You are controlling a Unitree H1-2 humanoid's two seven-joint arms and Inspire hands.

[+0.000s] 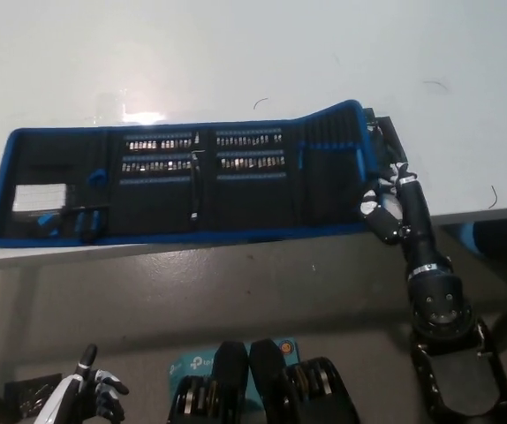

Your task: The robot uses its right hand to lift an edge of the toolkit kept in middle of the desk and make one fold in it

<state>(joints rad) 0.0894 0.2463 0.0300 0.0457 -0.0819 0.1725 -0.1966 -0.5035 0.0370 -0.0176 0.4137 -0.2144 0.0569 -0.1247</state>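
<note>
The black right hand (pixel 393 205) reaches up from five o'clock, its fingers (pixel 379 215) curled onto the right end of the open black fabric toolkit with blue trim (pixel 174 184). That end is raised; the rest lies flat along the white table's (pixel 236 53) near edge. The white left hand (pixel 90 393) rests at seven o'clock, fingers loosely apart.

The black cloth toolkit with blue fabric edging (pixel 174 185) is looking matt, its small metal bits (pixel 156 143) glinting; the smooth white desk (pixel 236 53) is showing a glossy sheen.
</note>
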